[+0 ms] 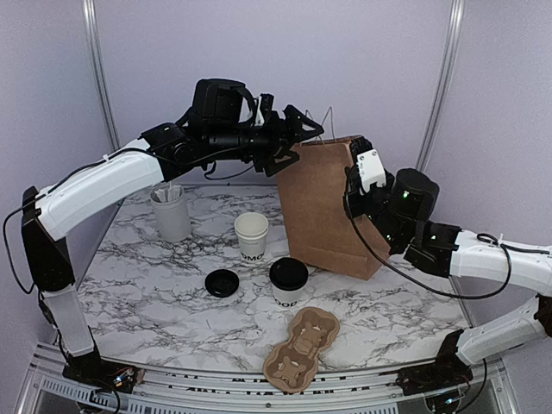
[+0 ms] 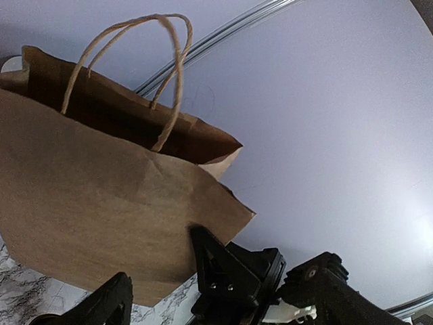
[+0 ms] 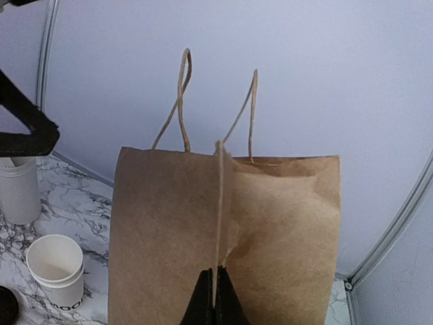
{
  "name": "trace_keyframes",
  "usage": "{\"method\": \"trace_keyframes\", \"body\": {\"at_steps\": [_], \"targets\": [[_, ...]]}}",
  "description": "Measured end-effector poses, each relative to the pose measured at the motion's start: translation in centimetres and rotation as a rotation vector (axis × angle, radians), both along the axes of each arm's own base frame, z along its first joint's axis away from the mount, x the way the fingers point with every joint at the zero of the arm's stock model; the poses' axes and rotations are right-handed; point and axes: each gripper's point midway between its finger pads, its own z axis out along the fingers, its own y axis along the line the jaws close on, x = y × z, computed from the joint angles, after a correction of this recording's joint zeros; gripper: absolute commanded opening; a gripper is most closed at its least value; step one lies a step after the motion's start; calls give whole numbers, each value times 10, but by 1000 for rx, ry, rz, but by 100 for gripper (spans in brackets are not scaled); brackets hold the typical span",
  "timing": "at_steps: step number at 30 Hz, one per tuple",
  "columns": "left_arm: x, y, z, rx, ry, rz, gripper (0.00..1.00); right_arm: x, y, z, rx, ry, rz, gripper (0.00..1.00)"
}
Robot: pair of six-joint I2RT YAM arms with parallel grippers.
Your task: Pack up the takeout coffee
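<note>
While right end effector [image 3: 215,294] pinches the paper bag [image 1: 323,207], left end effector [image 1: 297,142] gapes empty
Takeout coffee [image 1: 288,278] stands upright below it, toward the bench's [image 1: 155,293] front edge

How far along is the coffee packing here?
Done: the paper bag stands upright and the lidded cup is capped. In hand: right hand pinches the bag's side fold; left hand is open beside its top. Left: lidded cup and open cup sit on the table, unpacked.

Upright brown bag [image 1: 323,211] (handles up), canister [image 1: 171,214], cardboard carrier [image 1: 302,348].
</note>
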Motion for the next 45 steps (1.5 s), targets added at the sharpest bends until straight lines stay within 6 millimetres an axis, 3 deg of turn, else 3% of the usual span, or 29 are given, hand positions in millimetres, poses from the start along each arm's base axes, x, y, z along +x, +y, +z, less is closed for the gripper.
{"method": "trace_keyframes", "body": {"at_steps": [3,13,19,31,37,45], "targets": [[5,-2,-6,0,23,-1,89,-6,11,-14,-66,6,-4,0],[41,25,-9,26,10,153,77,-20,24,-15,-118,-19,-15,0],[57,36,5,15,-17,224,72,-27,38,-25,-163,-16,-7,0],[73,37,-9,73,-26,280,60,-34,65,-45,-259,-5,10,0],[77,40,-13,100,-33,303,48,-35,67,-46,-274,-7,-3,0],[80,35,-8,85,-38,298,41,-37,68,-47,-285,-6,-13,0]]}}
